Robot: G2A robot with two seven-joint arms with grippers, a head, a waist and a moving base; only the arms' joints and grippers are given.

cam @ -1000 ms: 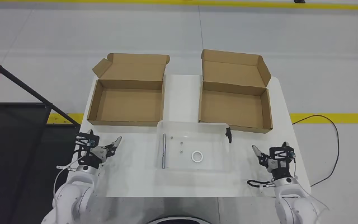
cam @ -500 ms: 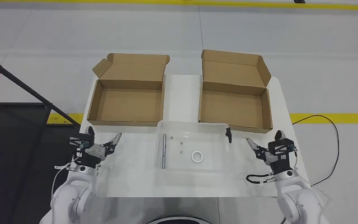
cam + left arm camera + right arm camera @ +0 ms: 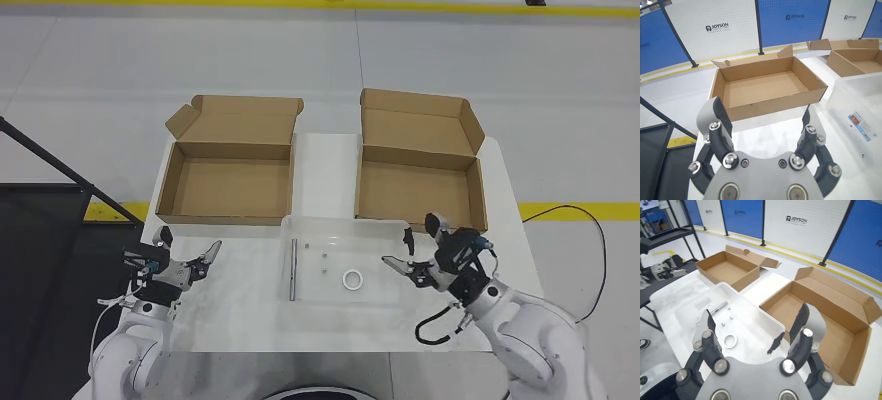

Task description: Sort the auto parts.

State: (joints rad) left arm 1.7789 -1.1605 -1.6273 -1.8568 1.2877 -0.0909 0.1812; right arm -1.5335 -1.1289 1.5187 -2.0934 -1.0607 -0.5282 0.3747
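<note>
The auto parts lie in a shallow clear plastic tray [image 3: 380, 292] at the front middle of the table. A long grey metal rod [image 3: 292, 269] lies along the tray's left side, running from front to back. A flat silver-white ring [image 3: 352, 280] lies on the tray floor towards the front, right of centre. Two or three tiny metal bits [image 3: 326, 262], too small to tell apart, sit between the rod and the ring. A small black jagged part [image 3: 408, 238] stands at the tray's right edge near its far corner. I cannot tell whether it rests on the rim or just outside it.

From the right wrist, the rod [image 3: 719, 308], the small bits [image 3: 731, 317], the ring [image 3: 730, 341] and the black part [image 3: 775, 344] all show beyond the fingers, with the tray [image 3: 751, 330] under them.

The right gripper [image 3: 414, 244] hangs over the tray's right end, close to the black part. Its jaws are spread wide and grip nothing. The left gripper [image 3: 188, 242] is over the front left of the table, well apart from the tray, and its jaws are also spread wide with only bare table between them.

Behind the tray stand two open brown cardboard boxes with their lids folded back, the left box [image 3: 228, 190] and the right box [image 3: 418, 192]. The near walls of both are just beside the tray's far rim. Everything rests on a white table [image 3: 250, 310].
</note>
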